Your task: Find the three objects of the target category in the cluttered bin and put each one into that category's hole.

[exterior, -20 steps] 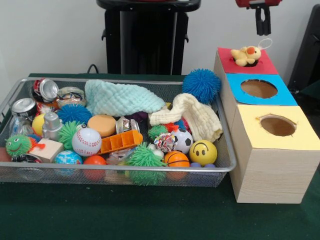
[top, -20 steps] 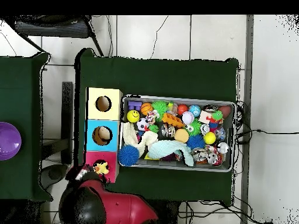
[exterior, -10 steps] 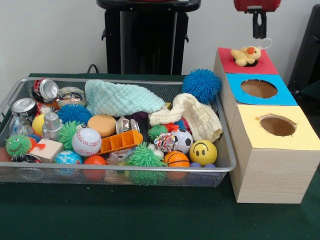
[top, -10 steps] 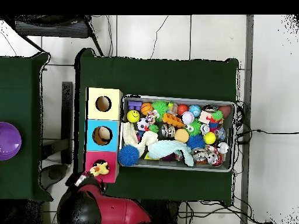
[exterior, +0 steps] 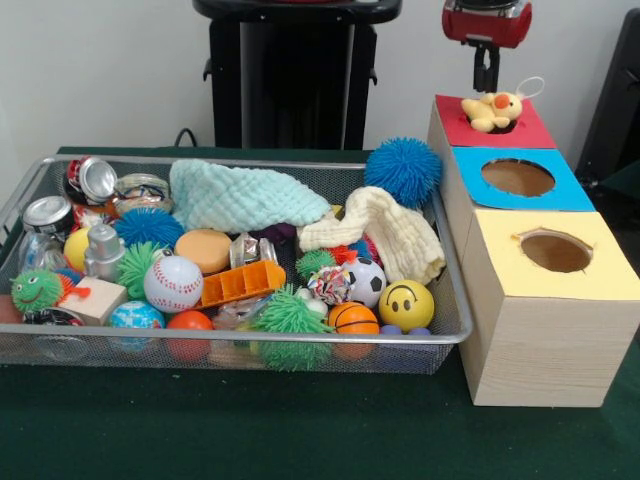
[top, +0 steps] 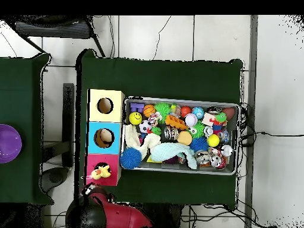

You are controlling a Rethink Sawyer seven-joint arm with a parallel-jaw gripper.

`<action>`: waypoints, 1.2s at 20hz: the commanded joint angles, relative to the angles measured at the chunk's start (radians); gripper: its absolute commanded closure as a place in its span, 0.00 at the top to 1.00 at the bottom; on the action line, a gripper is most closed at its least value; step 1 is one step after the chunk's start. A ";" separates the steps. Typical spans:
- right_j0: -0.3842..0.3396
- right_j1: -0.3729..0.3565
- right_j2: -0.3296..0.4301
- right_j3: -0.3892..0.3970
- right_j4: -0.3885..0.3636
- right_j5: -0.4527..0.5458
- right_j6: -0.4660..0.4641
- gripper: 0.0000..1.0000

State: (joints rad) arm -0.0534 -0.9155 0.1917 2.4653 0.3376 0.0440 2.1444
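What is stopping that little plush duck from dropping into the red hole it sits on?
Nothing visible blocks it from outside. The plush duck lies across the hole in the red panel, hiding most of the opening, with its loop sticking up. The tool hangs apart from it, up and to the side, not touching.

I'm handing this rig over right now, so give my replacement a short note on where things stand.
Gripper: raised behind the box's red section, holding nothing; shut.
Plush duck: sitting on the red hole, not dropped through.
Blue hole and yellow hole: open.
Bin: packed with balls, cans and cloths.
Left: get the duck through, then search the bin for further plush toys; none obvious.
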 commanded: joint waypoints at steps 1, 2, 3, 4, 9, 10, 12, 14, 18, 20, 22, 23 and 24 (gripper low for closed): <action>0.021 0.060 -0.057 -0.091 0.062 -0.061 0.216 0.00; 0.019 0.060 -0.049 -0.086 0.064 -0.065 0.226 0.00; 0.026 0.058 -0.051 -0.087 0.068 -0.063 0.229 0.00; 0.021 0.061 -0.046 -0.086 0.068 -0.064 0.233 0.00; 0.016 0.041 -0.033 -0.071 0.072 -0.061 0.249 0.00; 0.016 0.036 -0.032 -0.069 0.073 -0.057 0.250 0.00; 0.029 0.016 -0.049 -0.069 0.078 -0.030 0.243 0.00; 0.046 -0.016 -0.075 -0.074 0.087 0.013 0.232 0.00; 0.083 -0.060 -0.138 -0.115 0.090 0.092 0.204 0.00; 0.126 -0.063 -0.205 -0.155 0.082 0.142 0.190 0.00; 0.185 -0.059 -0.278 -0.197 0.071 0.197 0.194 0.00; 0.210 -0.062 -0.311 -0.218 0.062 0.229 0.200 0.00; 0.237 -0.063 -0.347 -0.246 0.050 0.265 0.208 0.00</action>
State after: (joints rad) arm 0.0878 -0.9525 0.0266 2.4251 0.3518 0.0962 2.1444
